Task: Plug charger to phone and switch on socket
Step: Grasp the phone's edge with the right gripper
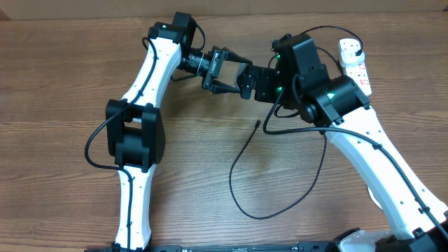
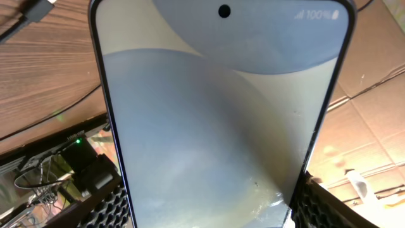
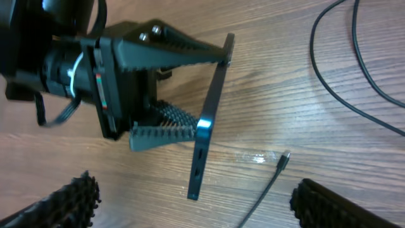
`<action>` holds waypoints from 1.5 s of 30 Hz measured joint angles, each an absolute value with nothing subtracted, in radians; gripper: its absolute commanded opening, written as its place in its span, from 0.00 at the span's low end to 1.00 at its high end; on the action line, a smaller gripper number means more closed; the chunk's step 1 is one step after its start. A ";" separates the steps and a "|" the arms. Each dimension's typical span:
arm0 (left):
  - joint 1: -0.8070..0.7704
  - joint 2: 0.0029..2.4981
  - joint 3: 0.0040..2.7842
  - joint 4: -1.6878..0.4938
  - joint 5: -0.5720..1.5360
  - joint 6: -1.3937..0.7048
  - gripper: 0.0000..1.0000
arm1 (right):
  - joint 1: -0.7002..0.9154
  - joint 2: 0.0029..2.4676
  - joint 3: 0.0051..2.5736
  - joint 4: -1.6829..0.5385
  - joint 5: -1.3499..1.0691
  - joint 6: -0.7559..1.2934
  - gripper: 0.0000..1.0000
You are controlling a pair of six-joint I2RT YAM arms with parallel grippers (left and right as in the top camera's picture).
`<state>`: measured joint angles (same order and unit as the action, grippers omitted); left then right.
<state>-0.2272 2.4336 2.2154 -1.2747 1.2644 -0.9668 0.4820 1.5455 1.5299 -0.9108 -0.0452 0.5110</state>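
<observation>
Left gripper (image 3: 209, 88) pinches the phone (image 2: 221, 126) across its long edges.
Right gripper (image 3: 196, 190) is spread wide, facing the phone's narrow end; the charger's (image 1: 241, 150) small plug tip (image 3: 285, 157) lies on the table (image 1: 63, 91) near that end, and the socket (image 1: 353, 63) is well apart.

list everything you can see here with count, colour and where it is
slim smartphone with a light blue lit screen: 1, light blue with a dark rim, held off the table
long thin black charger cable: 1, black, looped on the table, small plug tip lying free near the phone
white oblong extension socket: 1, white with red markings, far right of the table
wooden table: 1, brown, under everything
cardboard: number unclear, brown, beyond the table
left gripper: 1, black, shut on the smartphone
right gripper: 1, black, open, empty, facing the phone
arms: 2, white and black
</observation>
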 measured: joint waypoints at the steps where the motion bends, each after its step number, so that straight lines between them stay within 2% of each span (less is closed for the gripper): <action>1: -0.227 2.434 2.215 -1.275 1.262 -0.967 0.62 | 0.488 1.546 1.530 -0.912 -0.029 0.517 0.84; 3: -0.227 2.434 2.215 -1.275 1.262 -0.970 0.63 | 0.496 1.549 1.530 -0.908 0.008 0.539 0.79; 12: -0.236 2.434 2.215 -1.275 1.262 -0.992 0.63 | 0.504 1.643 1.530 -0.888 0.060 0.633 0.75; 15: -0.239 2.434 2.215 -1.275 1.262 -0.993 0.63 | 0.506 1.671 1.530 -0.871 0.060 0.640 0.64; 18: -0.241 2.434 2.215 -1.275 1.262 -0.995 0.63 | 0.506 1.678 1.530 -0.842 0.060 0.649 0.57; 27: -0.243 2.434 2.215 -1.275 1.262 -0.996 0.63 | 0.507 1.681 1.530 -0.811 0.060 0.655 0.54; 31: -0.243 2.434 2.215 -1.275 1.262 -0.996 0.63 | 0.518 1.705 1.530 -0.812 0.060 0.655 0.46; 45: -0.243 2.434 2.215 -1.274 1.224 -0.997 0.63 | 0.524 1.733 1.530 -0.812 0.077 0.653 0.35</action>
<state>-0.2428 2.4336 2.2154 -1.2739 1.2243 -0.9970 0.5240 1.7329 1.5299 -0.8120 0.0772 0.6525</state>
